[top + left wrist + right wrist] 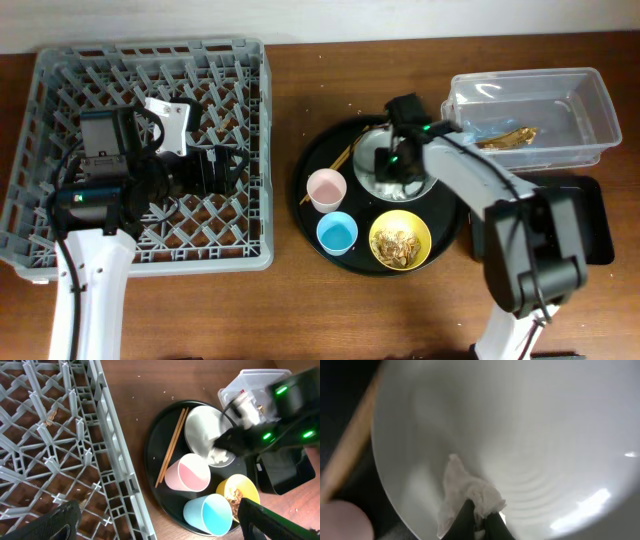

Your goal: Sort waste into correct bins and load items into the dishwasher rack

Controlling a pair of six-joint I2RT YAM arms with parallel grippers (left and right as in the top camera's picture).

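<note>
Right wrist is showing your right gripper (479, 522) pinching crumpled tissue (462, 485) on the glossy round plate (545, 435), thin chopsticks (172, 445) slanting diagonally alongside; left gripper (160, 525), out of that view, is hanging spread wide.

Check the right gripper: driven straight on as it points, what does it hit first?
The right gripper meets the crumpled tissue first, which sits between its fingertips. The pale plate lies just behind, though depth is unclear.

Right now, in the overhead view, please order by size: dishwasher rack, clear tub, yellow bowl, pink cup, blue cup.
1. dishwasher rack
2. clear tub
3. yellow bowl
4. pink cup and blue cup, which look about equal
</note>
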